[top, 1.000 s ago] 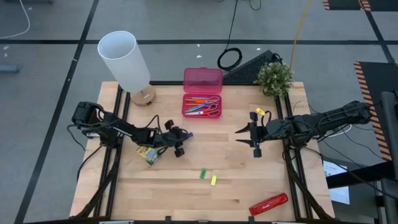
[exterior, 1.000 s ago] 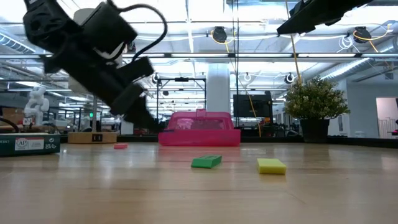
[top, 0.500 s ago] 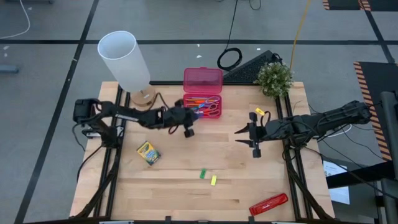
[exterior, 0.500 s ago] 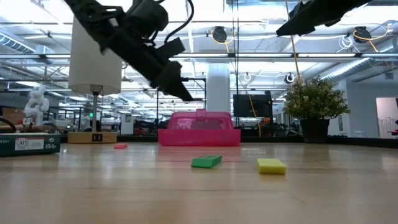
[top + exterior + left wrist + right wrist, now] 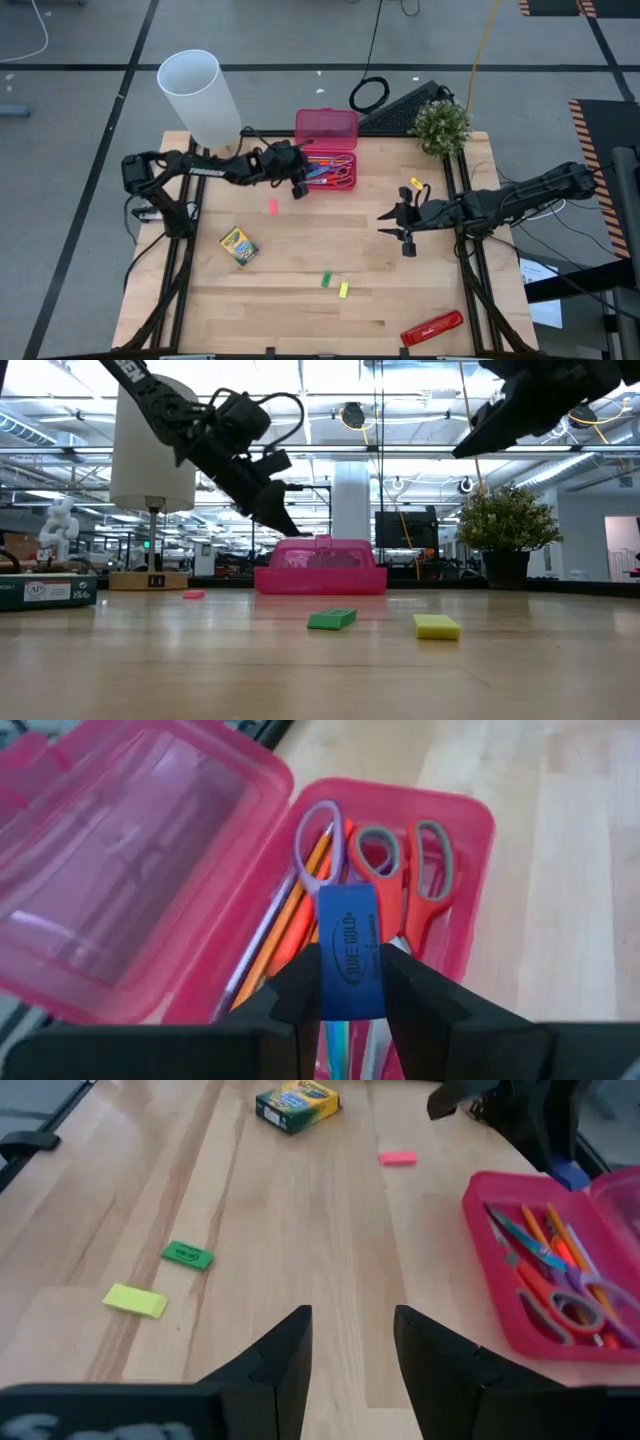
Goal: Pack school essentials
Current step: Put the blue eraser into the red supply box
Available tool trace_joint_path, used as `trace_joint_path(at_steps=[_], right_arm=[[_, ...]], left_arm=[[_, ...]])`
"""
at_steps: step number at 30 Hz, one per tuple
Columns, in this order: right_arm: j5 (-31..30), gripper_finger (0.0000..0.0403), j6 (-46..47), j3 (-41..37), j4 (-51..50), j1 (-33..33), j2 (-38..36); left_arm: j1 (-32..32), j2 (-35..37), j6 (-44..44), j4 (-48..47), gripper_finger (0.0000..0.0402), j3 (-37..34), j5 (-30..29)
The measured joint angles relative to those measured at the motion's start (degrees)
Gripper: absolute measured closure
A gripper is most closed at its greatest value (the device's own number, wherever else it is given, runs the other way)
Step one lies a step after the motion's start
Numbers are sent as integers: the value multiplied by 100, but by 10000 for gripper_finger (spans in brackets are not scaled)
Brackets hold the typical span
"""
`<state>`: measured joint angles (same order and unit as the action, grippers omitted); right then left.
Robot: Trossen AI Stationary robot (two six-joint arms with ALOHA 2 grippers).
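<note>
My left gripper (image 5: 300, 186) hangs over the near left part of the open pink case (image 5: 325, 168), shut on a small blue eraser (image 5: 350, 945). In the case lie red-handled scissors (image 5: 425, 885), purple-handled scissors (image 5: 318, 835) and orange pencils (image 5: 290, 915). On the table lie a yellow-green crayon box (image 5: 238, 245), a pink eraser (image 5: 272, 206), a green eraser (image 5: 326, 279) and a yellow eraser (image 5: 343, 290). My right gripper (image 5: 403, 232) stands open above the table's right half, with nothing between its fingers. My left gripper pinches the blue eraser between its two fingers by the two long edges (image 5: 326, 985), its printed face toward the wrist camera. The eraser's free end (image 5: 348, 900) juts out past the fingertips. The fingers slant down from the table's left. The eraser is clear above the case.
A white lamp (image 5: 205, 100) stands at the far left, right beside my left arm. A potted plant (image 5: 441, 125) is at the far right. The case's lid (image 5: 326, 128) lies open toward the far edge. A long red bar (image 5: 432, 328) lies at the near right corner.
My left gripper has risen from beside the crayon box and swung toward the table's far edge and right, carrying the blue eraser to above the pink case. My right gripper has sunk slightly toward the table.
</note>
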<state>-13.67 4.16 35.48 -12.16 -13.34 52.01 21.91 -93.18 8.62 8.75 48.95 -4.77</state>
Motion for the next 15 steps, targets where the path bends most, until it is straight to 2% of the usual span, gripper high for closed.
trace_joint_path(at_steps=[7,15], right_arm=[[24,264,-18,-438,892,0,1],[22,264,-452,-443,1249,0,0]], left_arm=[[297,-304,1086,25,302,-2,444],[613,-630,1276,42,302,-2,454]])
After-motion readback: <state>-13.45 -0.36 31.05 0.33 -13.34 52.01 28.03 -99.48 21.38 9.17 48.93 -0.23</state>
